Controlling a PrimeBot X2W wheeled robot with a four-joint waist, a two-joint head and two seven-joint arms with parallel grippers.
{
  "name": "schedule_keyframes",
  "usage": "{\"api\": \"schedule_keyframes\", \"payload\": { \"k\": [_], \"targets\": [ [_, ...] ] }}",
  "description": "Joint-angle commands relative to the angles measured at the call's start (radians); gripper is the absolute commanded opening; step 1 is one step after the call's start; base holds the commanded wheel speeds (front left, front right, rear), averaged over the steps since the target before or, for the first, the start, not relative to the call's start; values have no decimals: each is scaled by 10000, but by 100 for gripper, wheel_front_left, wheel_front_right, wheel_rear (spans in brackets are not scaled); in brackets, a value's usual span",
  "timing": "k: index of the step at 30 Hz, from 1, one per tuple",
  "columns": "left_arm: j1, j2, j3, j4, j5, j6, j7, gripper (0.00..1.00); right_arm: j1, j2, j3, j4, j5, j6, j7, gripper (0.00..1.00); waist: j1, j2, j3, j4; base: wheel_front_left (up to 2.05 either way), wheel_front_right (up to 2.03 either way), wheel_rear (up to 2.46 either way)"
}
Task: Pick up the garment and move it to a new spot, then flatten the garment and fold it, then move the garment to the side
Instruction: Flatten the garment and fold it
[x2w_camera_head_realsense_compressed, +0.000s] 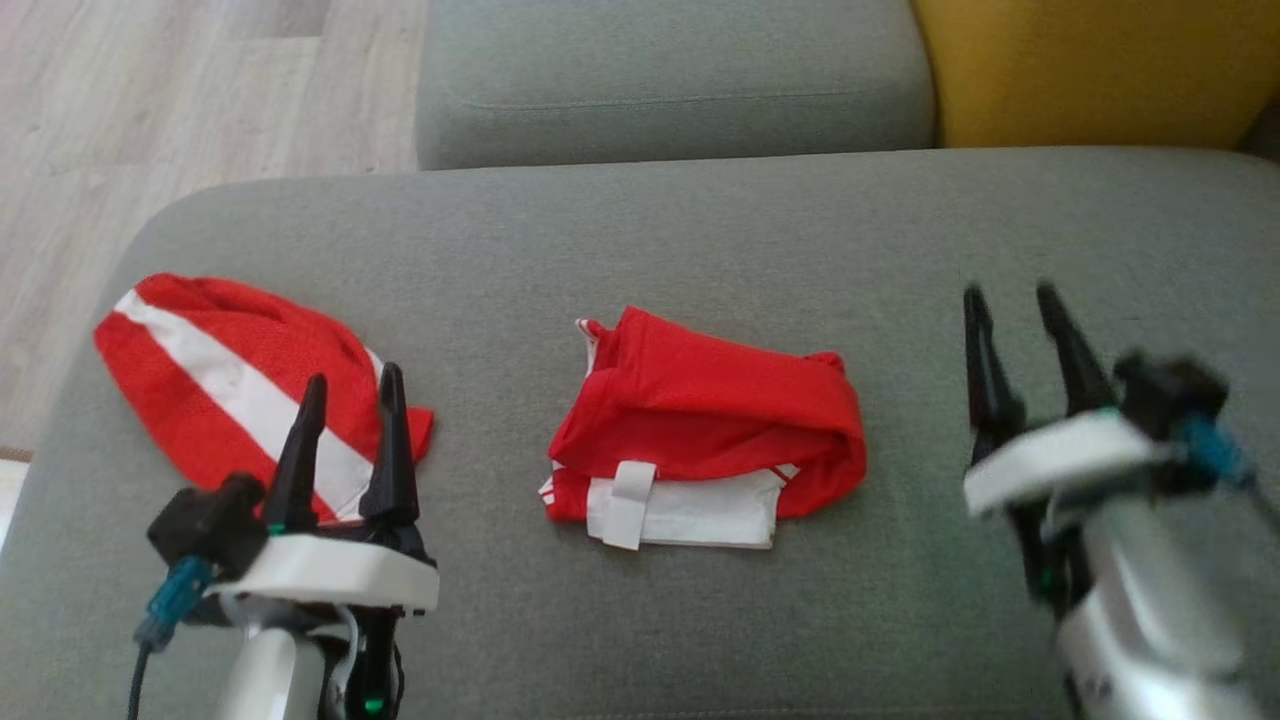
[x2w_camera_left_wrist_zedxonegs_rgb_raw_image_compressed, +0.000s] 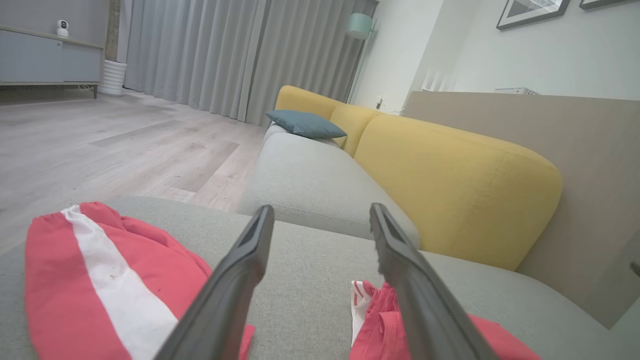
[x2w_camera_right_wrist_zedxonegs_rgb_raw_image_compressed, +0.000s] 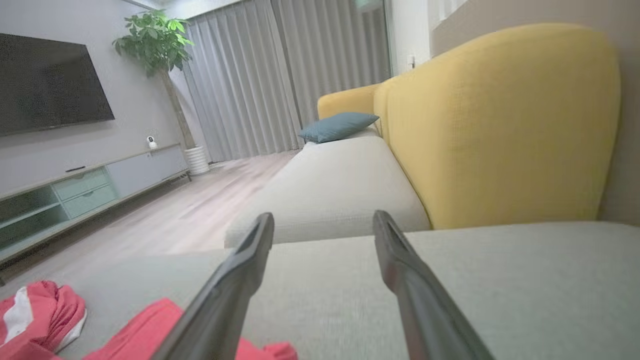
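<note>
A red garment (x2w_camera_head_realsense_compressed: 710, 420) with white trim lies folded into a compact bundle in the middle of the grey cushion (x2w_camera_head_realsense_compressed: 700, 230); it also shows as a red garment (x2w_camera_left_wrist_zedxonegs_rgb_raw_image_compressed: 370, 320) by the left wrist's right finger and as a red garment (x2w_camera_right_wrist_zedxonegs_rgb_raw_image_compressed: 145, 325) low in the right wrist view. A second red garment with a white stripe (x2w_camera_head_realsense_compressed: 220, 370) lies crumpled at the cushion's left end. My left gripper (x2w_camera_head_realsense_compressed: 353, 375) hovers open over that striped garment's (x2w_camera_left_wrist_zedxonegs_rgb_raw_image_compressed: 75, 280) near edge, nothing between its fingers. My right gripper (x2w_camera_head_realsense_compressed: 1010, 292) is open and empty, well right of the folded bundle.
Behind the cushion sits another grey seat (x2w_camera_head_realsense_compressed: 670, 80) and a yellow backrest (x2w_camera_head_realsense_compressed: 1090, 70). Wooden floor (x2w_camera_head_realsense_compressed: 150, 100) drops off beyond the cushion's left edge. A blue pillow (x2w_camera_left_wrist_zedxonegs_rgb_raw_image_compressed: 305, 124) lies on the far seat. Bare cushion stretches right of the folded bundle.
</note>
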Motion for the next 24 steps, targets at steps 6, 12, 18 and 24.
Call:
{"api": "schedule_keyframes", "payload": {
  "k": [6, 12, 18, 24],
  "targets": [
    [74, 81, 432, -424, 152, -65, -59, 100, 1543, 778, -824, -2181, -1376, -7, -108, 100, 0, -1, 79, -237, 0, 0, 0],
    [75, 81, 325, -389, 192, -165, -59, 100, 2287, 914, -965, -3411, -2068, -7, 190, 100, 0, -1, 196, -81, 0, 0, 0],
    [-52, 81, 7, -196, 230, -286, -59, 100, 2310, 922, -196, -3764, -2194, -7, 640, 100, 0, -1, 400, 398, 0, 0, 0],
    [-216, 81, -192, -39, 219, -367, -59, 100, 1791, 908, 1154, -3081, -2864, -7, 1169, 100, 0, -1, 847, 985, 0, 0, 0]
  ]
}}
